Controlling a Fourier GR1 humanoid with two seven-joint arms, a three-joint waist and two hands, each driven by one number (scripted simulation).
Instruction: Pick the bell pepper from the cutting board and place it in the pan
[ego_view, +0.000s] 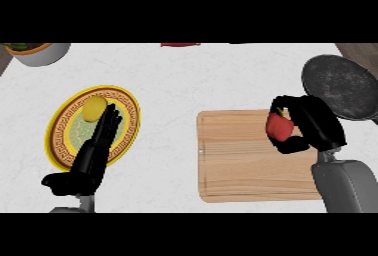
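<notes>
i am closing my right hand (316, 125) round the bell pepper (279, 128); the fingers and thumb are curling about it from the right, so only its red left side is showing; it is sitting over the upper right corner of the cutting board (240, 172), and i cannot tell whether it is resting on the wood or already hanging above it; the pan (341, 86) is lying just beyond that corner, up and to the right, dark and with nothing in it that i can see.

my judgement is that the step in hand is the lift and carry; to do it well i am thinking of raising the pepper straight up first, so it is clearing the board before any sideways travel; then i am swinging it the short way toward the pan, coming over the rim and not against it; i am aiming for the middle of the pan, lowering until the pepper is nearly down, and only then spreading the fingers, since a round pepper may roll.

my left hand (88, 160) is resting with fingers straight and apart over the yellow plate (52, 131), its tips near a small yellow fruit (94, 108); it is well apart from the work.
</notes>
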